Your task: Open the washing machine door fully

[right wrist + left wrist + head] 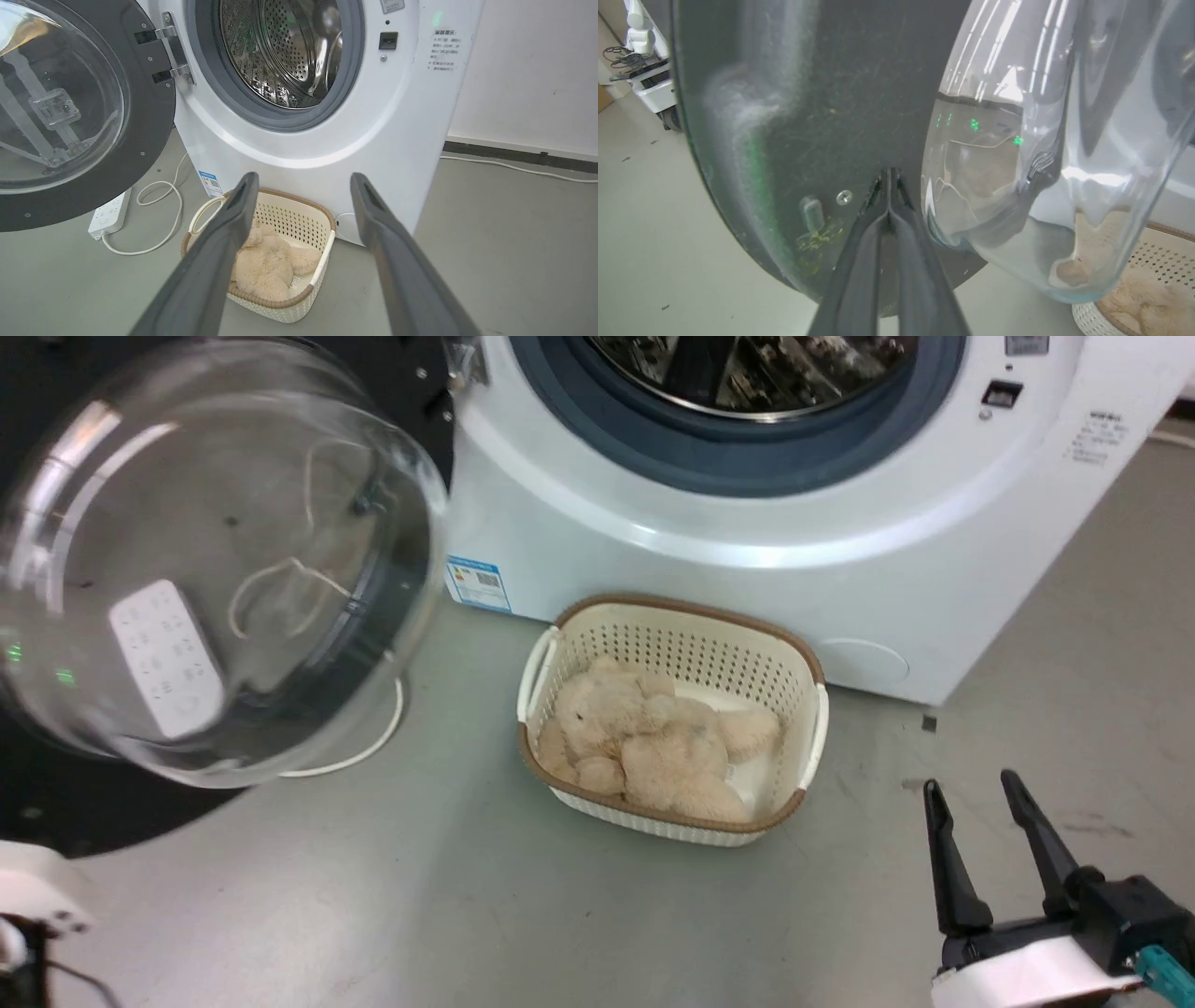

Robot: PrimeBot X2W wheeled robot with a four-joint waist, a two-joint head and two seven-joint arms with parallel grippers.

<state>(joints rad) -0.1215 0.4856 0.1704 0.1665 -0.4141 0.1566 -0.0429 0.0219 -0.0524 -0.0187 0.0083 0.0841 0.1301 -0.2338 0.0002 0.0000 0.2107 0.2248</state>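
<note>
At the left, the washing machine door (215, 569) stands open, swung away from the machine on its metal hinge (170, 51), with the clear glass bowl bulging toward the camera. In the left wrist view, the left gripper (888, 175) has its two fingers pressed together with nothing between them. Its tips are at the black inner face of the door, just beside the glass; I cannot tell if they touch it.

Under the door, a white power strip (110, 214) with a looped white cable (159, 219) lies on the floor. A small blue and white sticker (478, 583) is on the lower left of the white washing machine (747, 569), but its writing is too small to read. A cream basket (672, 625) with a brown rim stands just before the machine and holds a beige plush toy (644, 737). Above it is the steel drum (285, 46) inside a grey ring. A printed label (444, 49) on the right of the front is also not readable.

At the lower right, the right gripper (971, 781) hangs over the floor with its fingers spread apart and holds nothing.

The floor (467, 896) is smooth grey. A white wall (528, 70) with a dark skirting (514, 156) is at the right.
</note>
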